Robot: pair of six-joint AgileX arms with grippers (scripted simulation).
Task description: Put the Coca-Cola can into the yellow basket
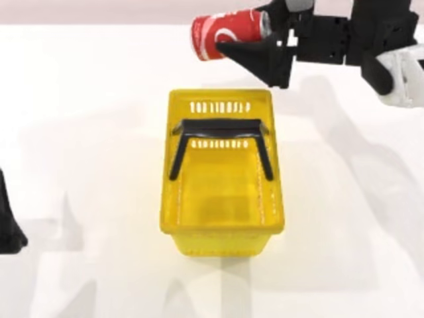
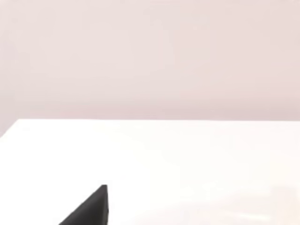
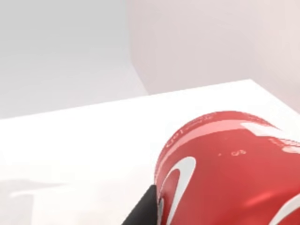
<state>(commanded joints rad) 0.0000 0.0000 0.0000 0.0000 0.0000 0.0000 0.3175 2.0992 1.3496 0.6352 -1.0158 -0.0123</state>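
Beyond the basket's far rim, right gripper clamped on the can. Better carried nearer, over the opening, before release. Left gripper parked at left; cannot tell its fingers.

- The white table is lit brightly and evenly; its surface is nearly washed out.
- Soft, pale grey shadows are cast beside the bright yellow slotted plastic basket and along the right side.
- The red cylindrical drink can is rendered slightly soft at close range, with faint sheen.
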